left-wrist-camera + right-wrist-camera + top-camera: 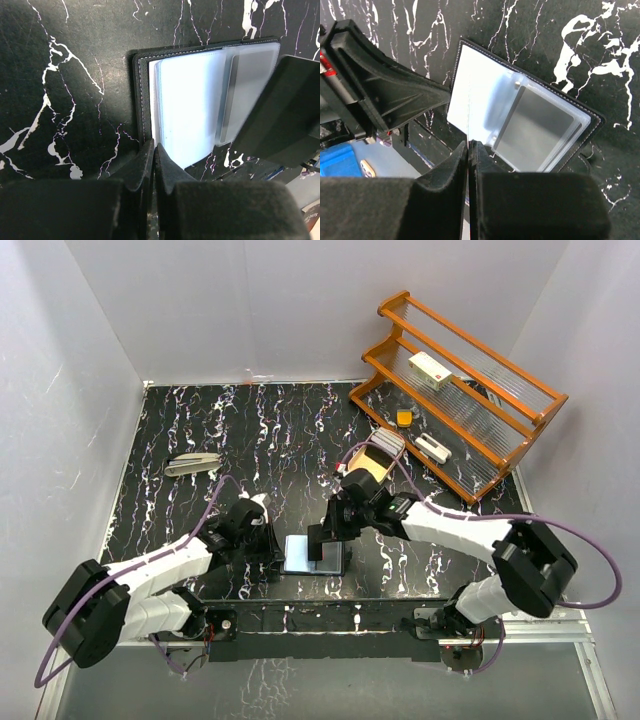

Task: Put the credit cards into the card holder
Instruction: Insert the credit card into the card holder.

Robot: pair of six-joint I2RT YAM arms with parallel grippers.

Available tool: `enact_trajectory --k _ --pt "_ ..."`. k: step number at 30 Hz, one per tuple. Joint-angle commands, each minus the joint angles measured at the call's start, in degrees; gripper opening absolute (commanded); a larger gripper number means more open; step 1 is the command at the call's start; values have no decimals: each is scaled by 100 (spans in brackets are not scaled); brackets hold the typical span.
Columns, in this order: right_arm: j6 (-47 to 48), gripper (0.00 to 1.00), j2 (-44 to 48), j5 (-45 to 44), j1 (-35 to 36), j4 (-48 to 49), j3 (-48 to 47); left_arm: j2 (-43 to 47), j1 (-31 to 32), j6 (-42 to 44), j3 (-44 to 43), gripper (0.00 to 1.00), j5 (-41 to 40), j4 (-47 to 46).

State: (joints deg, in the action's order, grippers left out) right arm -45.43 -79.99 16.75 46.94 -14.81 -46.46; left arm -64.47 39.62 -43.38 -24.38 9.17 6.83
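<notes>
Credit card: thin, light, stiff, slick; best pinched by one edge, as my closed right claw seems to, edge-on over the open card holder lying on the desk, left claw shut at its near edge.

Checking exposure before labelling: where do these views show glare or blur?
Left wrist: the card holder has washed-out pale inner pages, and the left fingers are soft and dark. Right wrist: similar glare on the white page, with the right fingers blurred. Top external: evenly lit and sharp.
</notes>
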Motion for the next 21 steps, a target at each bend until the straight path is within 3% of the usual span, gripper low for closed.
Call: enact_trajectory --k 1,12,21 --pt "-58 3 -365 186 17 643 16 4 19 -96 163 1 168 -348" --pt "324 13 -910 -173 17 392 84 42 20 -217 285 2 111 -181" --pt "448 4 -763 -528 7 212 243 263 20 -338 406 1 -3 13"
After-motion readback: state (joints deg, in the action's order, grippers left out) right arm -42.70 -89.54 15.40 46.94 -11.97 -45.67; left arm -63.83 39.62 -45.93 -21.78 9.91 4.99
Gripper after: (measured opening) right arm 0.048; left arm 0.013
